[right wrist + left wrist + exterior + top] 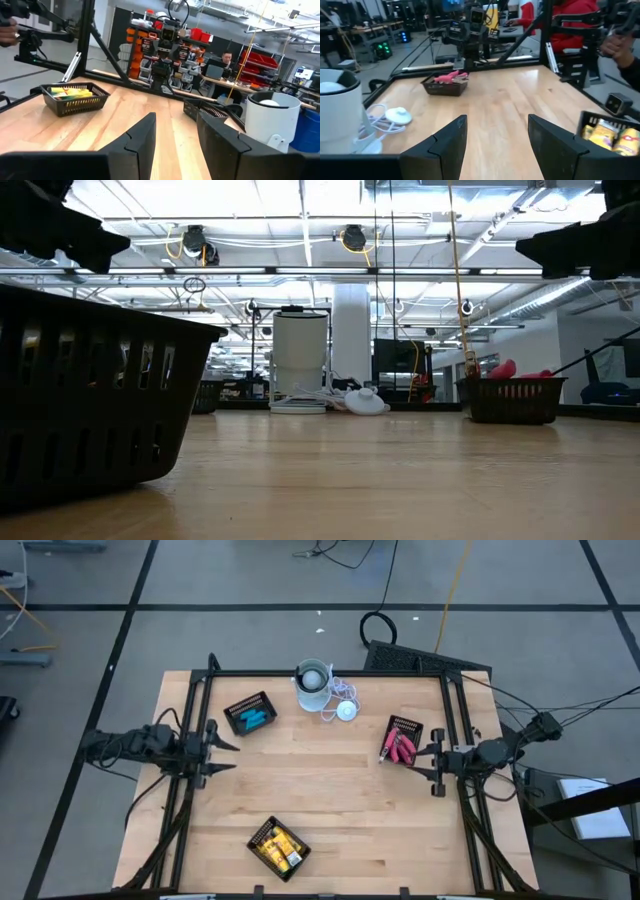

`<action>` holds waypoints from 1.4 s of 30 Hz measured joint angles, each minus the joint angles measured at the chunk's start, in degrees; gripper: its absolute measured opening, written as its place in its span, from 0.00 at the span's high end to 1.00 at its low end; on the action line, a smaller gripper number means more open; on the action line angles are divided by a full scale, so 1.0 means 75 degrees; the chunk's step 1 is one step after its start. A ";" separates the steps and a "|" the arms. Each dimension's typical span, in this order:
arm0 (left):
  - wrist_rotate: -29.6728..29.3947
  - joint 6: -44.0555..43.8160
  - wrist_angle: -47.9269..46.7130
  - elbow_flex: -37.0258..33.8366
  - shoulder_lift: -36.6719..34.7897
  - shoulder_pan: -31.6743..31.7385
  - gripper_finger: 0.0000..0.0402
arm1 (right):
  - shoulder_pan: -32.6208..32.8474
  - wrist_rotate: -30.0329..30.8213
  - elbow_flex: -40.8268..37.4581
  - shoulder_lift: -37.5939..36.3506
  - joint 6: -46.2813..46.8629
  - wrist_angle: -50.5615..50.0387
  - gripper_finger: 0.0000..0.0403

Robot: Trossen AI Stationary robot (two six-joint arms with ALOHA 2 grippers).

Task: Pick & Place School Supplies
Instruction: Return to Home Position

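High view finds both dark arms parked at opposite edges of the pale wooden surface (330, 790), a pose that suits a job judged all but finished. The left gripper (224, 756) hangs at the left edge, fingers spread and carrying nothing. The right gripper (426, 761) sits just beside the right-hand black mesh tray (408, 724), fingers likewise parted and empty.

Each kind of supply lies in its own container. Small light-blue sticks (252, 719) fill the far-left black mesh tray (262, 698). Red-handled scissor-like tools (398, 746) rest in the right-hand one. Yellow-and-black oblong pieces (280, 850) pack the near-edge black mesh tray (262, 832).

The three trays stand well apart, which appears meant to keep the kinds separate. A tall white cup (313, 683) and a white corded disc (346, 711) stand between the two far trays, apparently outside the sorting. With no supply seen loose on the wood, open fingers held back from the trays seem the sensible resting stance.
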 joint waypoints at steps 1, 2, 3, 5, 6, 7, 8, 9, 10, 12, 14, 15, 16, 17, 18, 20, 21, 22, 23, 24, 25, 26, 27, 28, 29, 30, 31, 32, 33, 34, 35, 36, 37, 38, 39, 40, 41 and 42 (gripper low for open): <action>-0.0007 0.0008 0.0002 0.0003 0.0000 0.0059 0.47 | 0.0000 0.0011 0.0000 0.0001 0.0055 -0.0043 0.67; -0.0032 0.0047 0.0010 0.0003 0.0000 0.0111 0.47 | 0.0000 0.0007 0.0000 0.0001 0.0085 -0.0078 0.67; -0.0083 0.0089 0.0014 0.0003 0.0000 0.0155 0.47 | 0.0000 0.0005 -0.0001 0.0001 0.0105 -0.0096 0.67; -0.0203 0.0106 0.0073 0.0003 0.0000 0.0233 0.47 | 0.0000 0.0008 -0.0005 0.0004 0.0107 -0.0109 0.67; -0.0207 0.0093 0.0118 0.0003 0.0000 0.0268 0.47 | 0.0000 0.0008 -0.0003 0.0004 0.0106 -0.0120 0.67; -0.0207 0.0005 0.0140 0.0003 0.0000 0.0294 0.47 | 0.0000 0.0008 -0.0006 0.0004 0.0107 -0.0123 0.67; -0.0207 -0.0114 0.0144 0.0003 0.0000 0.0315 0.47 | 0.0000 0.0008 -0.0003 0.0004 0.0105 -0.0126 0.67; -0.0210 -0.0217 0.0143 0.0003 0.0000 0.0341 0.47 | 0.0000 0.0008 -0.0004 0.0004 0.0107 -0.0126 0.66; -0.0246 -0.0216 0.0140 0.0003 0.0000 0.0365 0.47 | 0.0000 0.0008 -0.0003 0.0004 0.0111 -0.0128 0.66; -0.0384 -0.0151 0.0137 0.0003 0.0000 0.0382 0.47 | 0.0000 0.0009 -0.0005 0.0004 0.0128 -0.0121 0.66; -0.0491 -0.0145 0.0137 0.0003 0.0000 0.0382 0.47 | 0.0000 0.0011 -0.0003 0.0004 0.0128 -0.0101 0.66; -0.0493 -0.0255 0.0137 0.0003 0.0000 0.0382 0.47 | 0.0000 0.0011 -0.0004 0.0004 0.0128 -0.0100 0.66; -0.0495 -0.0366 0.0137 0.0003 0.0000 0.0382 0.47 | 0.0000 0.0011 -0.0003 0.0004 0.0138 -0.0103 0.66; -0.0497 -0.0480 0.0137 0.0003 0.0000 0.0382 0.47 | 0.0000 0.0011 -0.0003 0.0004 0.0185 -0.0106 0.67; -0.0495 -0.0607 0.0137 0.0003 0.0000 0.0382 0.47 | 0.0000 0.0011 -0.0003 0.0007 0.0251 -0.0112 0.67; -0.0501 -0.0788 0.0137 0.0003 0.0000 0.0382 0.47 | 0.0000 0.0011 -0.0004 0.0021 0.0327 -0.0138 0.67; -0.0524 -0.0794 0.0138 0.0003 0.0000 0.0382 0.47 | 0.0000 0.0019 -0.0003 0.0038 0.0334 -0.0138 0.67; -0.0535 -0.0790 0.0140 0.0003 0.0000 0.0382 0.47 | 0.0000 0.0036 -0.0003 0.0050 0.0406 -0.0132 0.67; -0.0516 -0.0790 0.0136 0.0003 0.0000 0.0382 0.47 | 0.0000 0.0053 -0.0003 0.0056 0.0588 -0.0124 0.67; -0.0383 -0.0747 0.0102 0.0006 0.0000 0.0382 0.47 | 0.0000 0.0060 -0.0003 0.0056 0.0791 -0.0123 0.67; -0.0165 -0.0646 0.0046 0.0006 0.0000 0.0388 0.47 | 0.0000 0.0048 -0.0003 0.0056 0.0916 -0.0123 0.67; 0.0077 -0.0554 -0.0005 0.0006 0.0003 0.0385 0.47 | 0.0000 0.0015 -0.0003 0.0057 0.0982 -0.0125 0.67; 0.0299 -0.0549 -0.0065 0.0006 0.0000 0.0397 0.47 | 0.0000 -0.0068 -0.0005 0.0064 0.1011 -0.0135 0.67; 0.0438 -0.0606 -0.0129 0.0006 0.0000 0.0431 0.47 | 0.0001 -0.0165 -0.0004 0.0074 0.1012 -0.0156 0.67; 0.0454 -0.0673 -0.0221 0.0006 0.0000 0.0483 0.47 | 0.0003 -0.0184 -0.0006 0.0077 0.1020 -0.0161 0.67; 0.0432 -0.0698 -0.0289 0.0003 0.0000 0.0533 0.47 | -0.0007 -0.0151 -0.0003 0.0077 0.1030 -0.0152 0.67; 0.0401 -0.0688 -0.0273 -0.0014 0.0000 0.0594 0.47 | -0.0044 -0.0108 -0.0003 0.0077 0.1025 -0.0152 0.66; 0.0394 -0.0646 -0.0250 -0.0033 0.0000 0.0673 0.47 | -0.0094 0.0019 -0.0003 0.0077 0.1016 -0.0166 0.66; 0.0358 -0.0539 -0.0164 -0.0070 0.0000 0.0768 0.47 | -0.0167 0.0265 -0.0004 0.0077 0.1021 -0.0176 0.66; 0.0343 -0.0447 0.0015 -0.0139 0.0000 0.0872 0.47 | -0.0259 0.0586 -0.0003 0.0077 0.1041 -0.0179 0.66; 0.0342 -0.0368 0.0234 -0.0221 0.0003 0.0989 0.47 | -0.0355 0.0857 -0.0003 0.0075 0.1062 -0.0195 0.66; 0.0390 -0.0253 0.0503 -0.0315 0.0000 0.1103 0.47 | -0.0456 0.1060 -0.0004 0.0077 0.1046 -0.0215 0.66; 0.0504 -0.0118 0.0784 -0.0400 0.0000 0.1221 0.47 | -0.0567 0.1082 -0.0006 0.0077 0.0974 -0.0222 0.66; 0.0617 -0.0007 0.1035 -0.0495 0.0000 0.1343 0.47 | -0.0669 0.1053 -0.0006 0.0077 0.0909 -0.0222 0.66; 0.0705 0.0097 0.1300 -0.0612 0.0000 0.1451 0.47 | -0.0760 0.1039 -0.0006 0.0077 0.0876 -0.0210 0.66; 0.0803 0.0177 0.1605 -0.0761 0.0000 0.1548 0.47 | -0.0833 0.1037 -0.0003 0.0077 0.0868 -0.0185 0.66; 0.0892 0.0254 0.1934 -0.0924 0.0000 0.1632 0.47 | -0.0891 0.1036 -0.0006 0.0077 0.0872 -0.0147 0.66; 0.1026 0.0318 0.2306 -0.1088 0.0000 0.1703 0.47 | -0.0919 0.1036 -0.0004 0.0077 0.0895 -0.0128 0.66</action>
